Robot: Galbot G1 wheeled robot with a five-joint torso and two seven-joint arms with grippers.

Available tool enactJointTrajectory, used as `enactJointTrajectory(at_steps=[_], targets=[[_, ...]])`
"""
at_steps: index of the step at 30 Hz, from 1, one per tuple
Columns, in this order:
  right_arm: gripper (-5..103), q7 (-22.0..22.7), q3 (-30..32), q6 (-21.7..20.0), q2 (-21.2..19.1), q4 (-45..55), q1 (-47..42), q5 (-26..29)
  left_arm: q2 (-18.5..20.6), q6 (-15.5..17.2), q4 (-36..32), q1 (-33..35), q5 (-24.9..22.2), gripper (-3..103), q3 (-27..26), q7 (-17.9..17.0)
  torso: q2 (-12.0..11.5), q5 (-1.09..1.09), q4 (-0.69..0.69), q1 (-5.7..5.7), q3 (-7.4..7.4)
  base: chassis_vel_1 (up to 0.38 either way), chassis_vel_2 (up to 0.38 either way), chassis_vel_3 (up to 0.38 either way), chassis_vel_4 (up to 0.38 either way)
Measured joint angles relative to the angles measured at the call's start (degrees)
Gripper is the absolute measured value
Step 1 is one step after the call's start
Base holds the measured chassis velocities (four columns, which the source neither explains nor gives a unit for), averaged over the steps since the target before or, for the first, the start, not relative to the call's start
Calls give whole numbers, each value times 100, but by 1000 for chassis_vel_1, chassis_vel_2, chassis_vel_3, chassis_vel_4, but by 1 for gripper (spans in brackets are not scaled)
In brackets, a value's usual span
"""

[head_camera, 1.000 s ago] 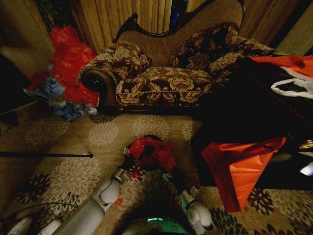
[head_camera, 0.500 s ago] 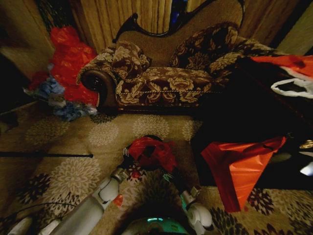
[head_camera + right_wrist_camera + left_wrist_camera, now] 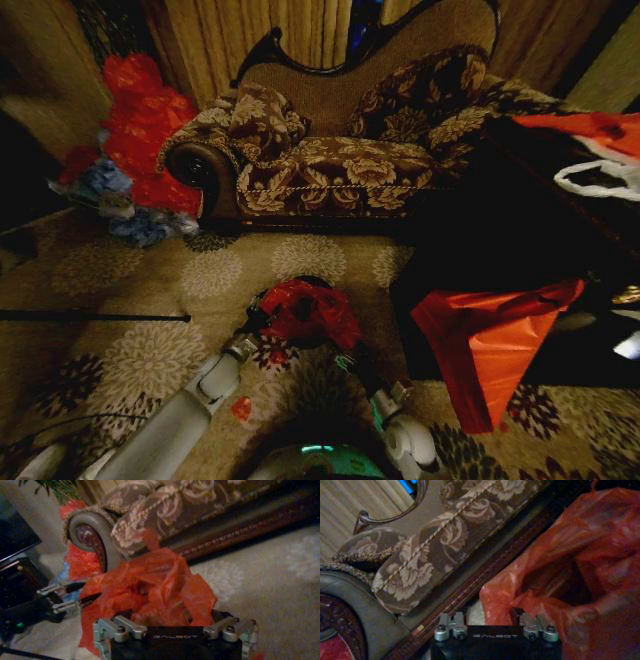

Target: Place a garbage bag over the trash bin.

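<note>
The garbage bag (image 3: pixel 305 310), thin shiny red film, sits bunched over the small black trash bin (image 3: pixel 312 282) on the carpet right in front of me; only an arc of the bin's far rim shows. My left gripper (image 3: pixel 255 322) is at the bag's left side. In the right wrist view the left gripper (image 3: pixel 90 591) has its two dark fingers apart, tips at the film's edge. My right gripper (image 3: pixel 343 352) is at the bag's near right side. The bag (image 3: pixel 155 588) rises in a crumpled mound from between its knuckles. The bag's open mouth (image 3: pixel 570 573) shows in the left wrist view.
A patterned sofa (image 3: pixel 330 150) stands beyond the bin. A heap of red and blue bags (image 3: pixel 140 150) lies at its left end. A large orange-red sheet (image 3: pixel 490 340) hangs off a dark table on the right. A black rod (image 3: pixel 100 317) lies on the carpet at left.
My left arm has swung a little leftward and its gripper has shifted along the bag's left side. The bag has settled slightly lower and wider. The right arm has barely moved.
</note>
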Motion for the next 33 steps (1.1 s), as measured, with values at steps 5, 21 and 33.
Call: enactJointTrajectory(at_steps=[5,21,33], targets=[[100,33,-30,3,-213,464,-183,-59,-47,66,-18,-281,-160,41,106,12,0,0,-2,0,0,0,0,0,0],[100,1114,-307,-1280,-1160,-321,1608,1897,88,142,-193,-330,-275,0,66,13,0,1,1,0,0,0,0,0,0],[100,1262,-752,-1661,-1066,-556,2091,2851,109,149,-161,-396,-355,0,60,10,0,0,0,0,0,0,0,0,0]])
